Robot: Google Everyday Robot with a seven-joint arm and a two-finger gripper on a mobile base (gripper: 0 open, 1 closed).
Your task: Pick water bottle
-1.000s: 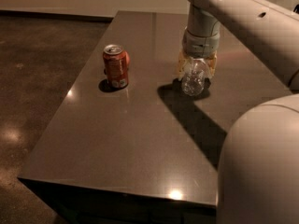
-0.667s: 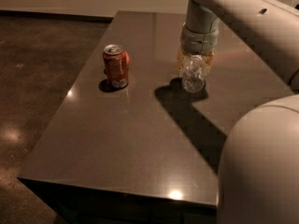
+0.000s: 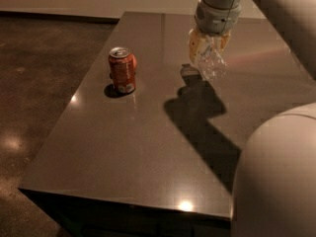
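The water bottle is a small clear crinkly plastic bottle, hanging tilted above the dark table at the back right. My gripper comes down from the top right and is shut on the bottle's upper part, holding it clear of the tabletop. The bottle's cap is hidden between the yellowish fingers. Its shadow lies on the table just below and left of it.
An orange-red soda can stands upright on the table, left of the bottle. My arm's pale body fills the lower right corner. The table's front edge runs along the bottom; brown floor lies to the left.
The gripper has risen with the water bottle, lifting it off the tabletop. The soda can has not moved.
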